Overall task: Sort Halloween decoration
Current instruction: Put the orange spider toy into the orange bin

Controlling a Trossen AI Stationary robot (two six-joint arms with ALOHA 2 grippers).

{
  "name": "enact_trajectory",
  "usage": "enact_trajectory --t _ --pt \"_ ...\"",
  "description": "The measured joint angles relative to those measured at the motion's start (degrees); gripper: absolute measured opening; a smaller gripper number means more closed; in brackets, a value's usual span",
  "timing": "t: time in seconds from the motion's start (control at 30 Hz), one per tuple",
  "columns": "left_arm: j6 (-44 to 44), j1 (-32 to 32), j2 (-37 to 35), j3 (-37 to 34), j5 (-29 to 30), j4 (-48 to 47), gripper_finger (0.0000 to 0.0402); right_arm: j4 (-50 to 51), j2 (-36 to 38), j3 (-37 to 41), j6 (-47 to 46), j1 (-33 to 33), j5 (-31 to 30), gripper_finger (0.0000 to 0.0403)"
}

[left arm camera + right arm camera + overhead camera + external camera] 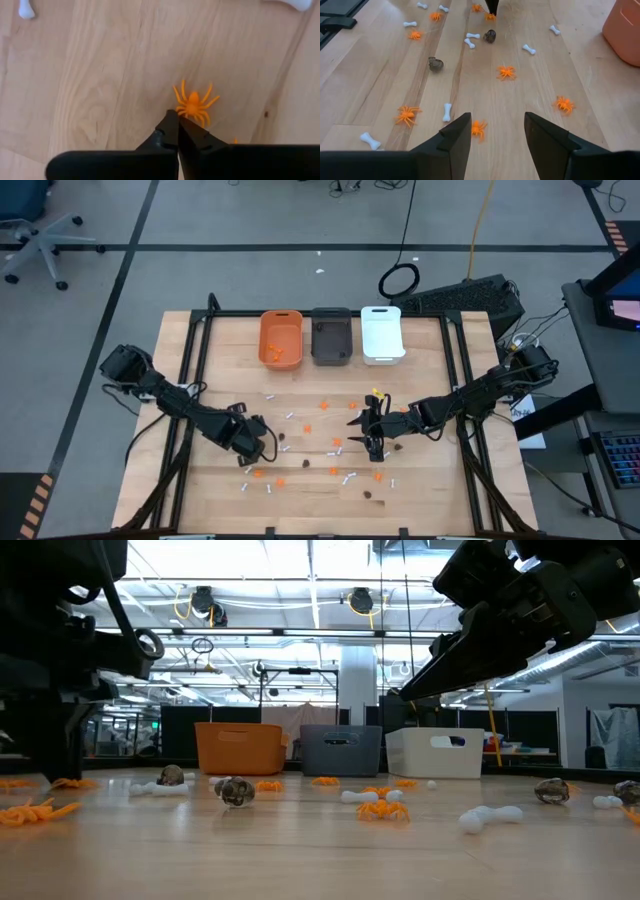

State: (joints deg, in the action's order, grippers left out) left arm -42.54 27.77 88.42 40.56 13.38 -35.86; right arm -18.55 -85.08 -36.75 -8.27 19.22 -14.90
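The left claw (178,131) was down at the tabletop (220,350) with its fingers pinched fully together, and just beyond their tips lay an orange spider (194,105). From the wrist view the tips seemed to meet at the spider's nearest legs, but I could not tell whether they had actually caught a leg or closed just short of it; the body plainly sat outside the fingers. Going in low with the tips together made sense for something so flat and thin, since only a leg offers any purchase. The right claw (496,137) hung over the middle of the tabletop with its fingers spread and nothing between them; another orange spider (478,128) lay just ahead of the gap, likely its next target. Further out from that claw the remaining decorations were scattered: more spiders (507,72), small white bones (447,111) and dark skull-like lumps (435,64), mostly apart from one another, so a single piece could be picked without disturbing its neighbours. The orange bin (281,338), dark grey bin (331,335) and white bin (381,333) stood side by side at the far edge, well beyond both claws, with bare wood between for carrying. The left claw worked near the tabletop's near-left part, and the black frame rails along the sides looked the only things to steer clear of.
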Motion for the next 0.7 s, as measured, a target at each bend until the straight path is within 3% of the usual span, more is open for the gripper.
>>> enact_trajectory --t 0.2,0.43,0.7 --pt "-1.94 0.04 -1.51 0.09 0.90 0.24 0.0002 0.00 0.00 0.00 -0.11 0.00 0.00 0.0169" --pt "-1.37 0.10 -5.35 2.73 9.91 2.14 0.0001 -0.20 0.00 -0.02 -0.07 0.00 0.00 0.0169" --pt "8.86 0.08 -7.85 3.65 23.25 9.72 0.0001 -0.42 0.00 -0.02 -0.02 0.00 0.00 0.0169"
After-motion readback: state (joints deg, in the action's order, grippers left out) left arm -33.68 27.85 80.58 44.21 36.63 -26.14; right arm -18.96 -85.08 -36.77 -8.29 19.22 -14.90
